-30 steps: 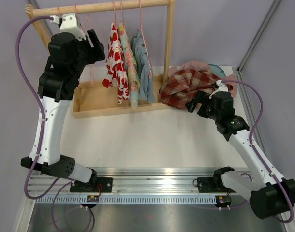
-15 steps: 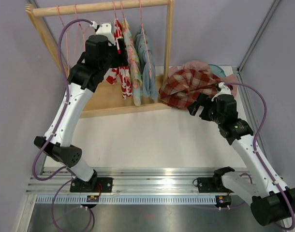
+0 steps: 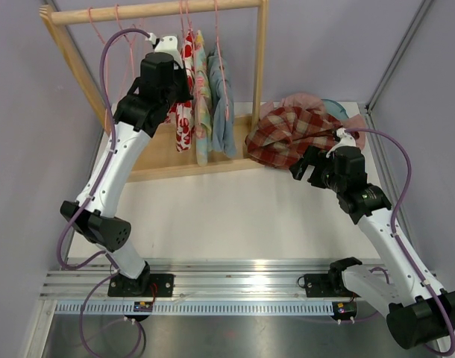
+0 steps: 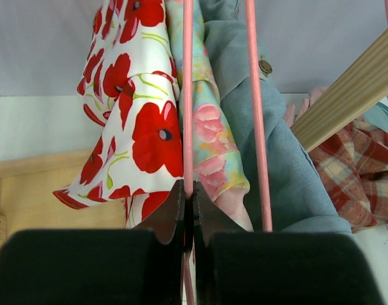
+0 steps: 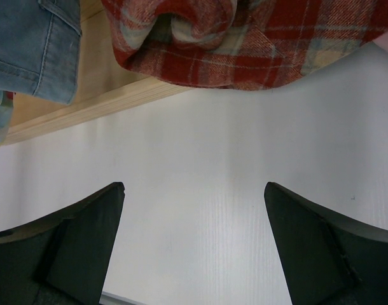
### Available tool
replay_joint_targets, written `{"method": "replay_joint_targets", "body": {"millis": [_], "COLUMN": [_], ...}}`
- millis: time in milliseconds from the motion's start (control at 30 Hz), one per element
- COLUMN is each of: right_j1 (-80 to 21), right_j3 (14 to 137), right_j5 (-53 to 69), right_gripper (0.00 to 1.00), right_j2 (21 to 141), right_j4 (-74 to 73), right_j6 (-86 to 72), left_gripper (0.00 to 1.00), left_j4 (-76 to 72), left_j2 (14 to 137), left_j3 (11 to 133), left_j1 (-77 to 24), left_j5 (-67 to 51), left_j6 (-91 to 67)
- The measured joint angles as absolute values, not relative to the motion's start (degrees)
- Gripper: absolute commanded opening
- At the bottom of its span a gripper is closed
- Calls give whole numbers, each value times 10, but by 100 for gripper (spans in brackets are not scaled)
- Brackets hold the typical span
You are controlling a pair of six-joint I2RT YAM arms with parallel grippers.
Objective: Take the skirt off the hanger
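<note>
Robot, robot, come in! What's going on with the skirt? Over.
Left tool shut on pink hanger. Right tool open above table. Poppy-print garment hangs beside it. Floral garment, denim garment crowd close.

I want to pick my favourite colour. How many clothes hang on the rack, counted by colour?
Red poppy: 1
Pastel floral: 1
Blue denim: 1
Total: 3
</note>
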State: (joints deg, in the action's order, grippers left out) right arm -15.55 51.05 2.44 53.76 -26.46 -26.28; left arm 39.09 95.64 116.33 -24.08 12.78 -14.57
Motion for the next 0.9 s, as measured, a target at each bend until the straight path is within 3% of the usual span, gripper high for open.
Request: {"method": "replay_joint_targets", "body": {"millis": [233, 533, 900], "right_j1": [-156, -170, -499], "right_j3": [536, 710, 993], "right_j5": [45, 118, 47], "right_gripper": [100, 99, 100], "right_j2": [544, 601, 795], "right_j4": [-266, -248, -266], "right_j6": [-252, -238, -187], "left_gripper": [0, 0, 0], "left_j4": [412, 455, 451], "left_j2": [961, 913, 804], "left_j3": [1189, 1272, 1223], "left_j1": [-254, -259, -263], "left_j5": [160, 216, 233], "left_j6": [-120, -89, -95]}}
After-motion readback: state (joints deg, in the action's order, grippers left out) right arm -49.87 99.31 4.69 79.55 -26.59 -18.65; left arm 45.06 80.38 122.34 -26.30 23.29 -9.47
